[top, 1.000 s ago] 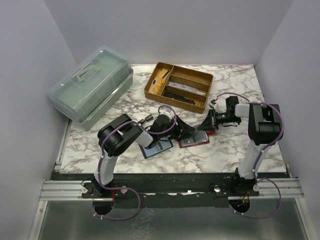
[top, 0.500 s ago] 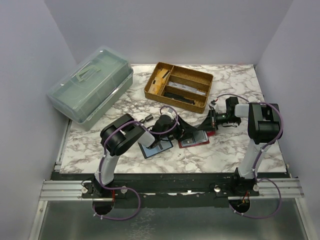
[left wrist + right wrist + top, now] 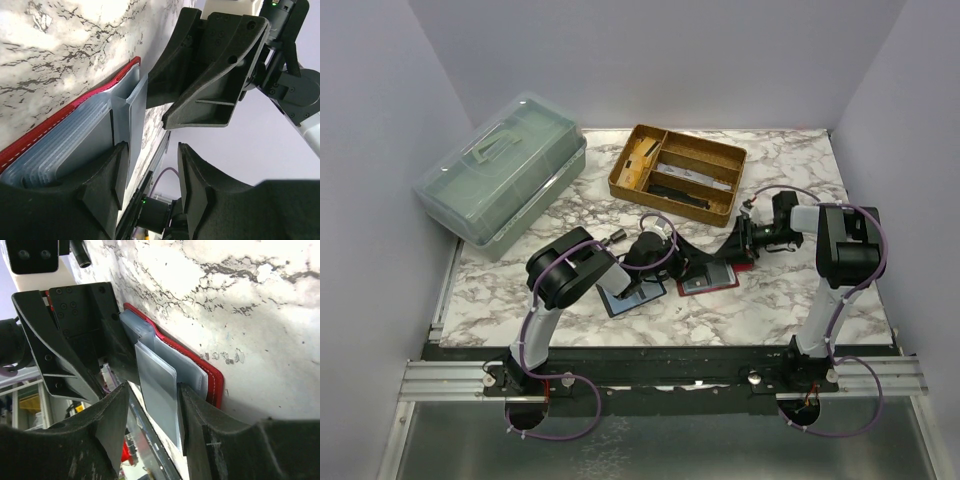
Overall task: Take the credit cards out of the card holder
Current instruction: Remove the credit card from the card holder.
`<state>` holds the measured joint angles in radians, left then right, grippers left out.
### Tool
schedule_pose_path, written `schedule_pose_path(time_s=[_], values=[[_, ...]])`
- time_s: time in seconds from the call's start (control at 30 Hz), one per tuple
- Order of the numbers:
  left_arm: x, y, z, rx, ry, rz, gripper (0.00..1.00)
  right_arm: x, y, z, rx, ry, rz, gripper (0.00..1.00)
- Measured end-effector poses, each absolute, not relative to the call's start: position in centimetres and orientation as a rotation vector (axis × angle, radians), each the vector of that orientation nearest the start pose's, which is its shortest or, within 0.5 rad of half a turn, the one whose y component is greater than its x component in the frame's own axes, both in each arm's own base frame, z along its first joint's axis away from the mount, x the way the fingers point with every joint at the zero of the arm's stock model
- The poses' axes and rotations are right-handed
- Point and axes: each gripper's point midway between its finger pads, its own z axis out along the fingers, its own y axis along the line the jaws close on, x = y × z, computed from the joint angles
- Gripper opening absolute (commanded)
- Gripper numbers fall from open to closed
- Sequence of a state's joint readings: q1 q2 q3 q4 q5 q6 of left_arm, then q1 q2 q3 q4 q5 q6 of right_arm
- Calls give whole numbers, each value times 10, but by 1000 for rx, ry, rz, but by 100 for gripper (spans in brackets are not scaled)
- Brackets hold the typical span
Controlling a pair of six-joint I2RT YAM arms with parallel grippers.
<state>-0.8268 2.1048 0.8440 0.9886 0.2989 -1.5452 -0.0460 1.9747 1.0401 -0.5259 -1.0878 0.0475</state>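
The red card holder (image 3: 708, 282) lies open on the marble table between both grippers. In the left wrist view its red edge (image 3: 60, 120) carries a stack of pale blue-grey credit cards (image 3: 65, 145). My left gripper (image 3: 670, 262) stands open at the holder's left side (image 3: 152, 185), one finger against the stack, a pale card or sleeve between the jaws. My right gripper (image 3: 733, 247) faces it from the right. In the right wrist view one pale card (image 3: 157, 385) sticks out of the holder (image 3: 210, 371) between the open fingers (image 3: 152, 425), against one pad with a gap to the other.
A dark blue flat piece (image 3: 633, 297) lies just left of the holder. A wooden compartment tray (image 3: 678, 172) stands behind, and a green-lidded plastic box (image 3: 505, 175) sits at the back left. Grey walls close three sides.
The left arm's elbow has shifted slightly right. Both grippers stay at the holder, and the right gripper's stance looks the same from above.
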Motion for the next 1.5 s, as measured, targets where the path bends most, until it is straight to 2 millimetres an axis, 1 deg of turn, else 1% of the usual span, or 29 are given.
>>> schedule_pose_path(time_s=[0.13, 0.23, 0.27, 0.4, 0.47, 0.53, 0.67, 0.83, 0.93, 1.1, 1.27, 1.5], values=[[276, -435, 62, -567, 2250, -1760, 49, 303, 137, 39, -19, 2626, 1487, 51], [276, -434, 62, -567, 2246, -1764, 49, 311, 130, 42, -88, 2623, 1381, 48], [276, -434, 62, -568, 2245, -1765, 49, 313, 128, 44, -112, 2620, 1340, 45], [276, -434, 62, -568, 2241, -1769, 49, 319, 119, 49, -182, 2607, 1211, 25], [276, -434, 62, -567, 2240, -1770, 49, 321, 115, 51, -210, 2602, 1158, 19], [276, -434, 62, -568, 2236, -1773, 49, 322, 112, 49, -232, 2605, 1119, 16], [277, -434, 62, -569, 2232, -1777, 49, 320, 107, 42, -269, 2619, 1072, 14], [277, -434, 62, -568, 2229, -1781, 49, 311, 110, 33, -320, 2646, 1045, 12], [277, -434, 62, -570, 2228, -1782, 48, 309, 112, 30, -354, 2655, 1023, 12], [277, -434, 62, -571, 2229, -1782, 48, 305, 119, 29, -424, 2665, 976, 11], [277, -434, 62, -571, 2229, -1782, 48, 306, 122, 30, -492, 2662, 894, 11], [277, -434, 62, -571, 2229, -1782, 48, 306, 116, 27, -533, 2677, 780, 12]])
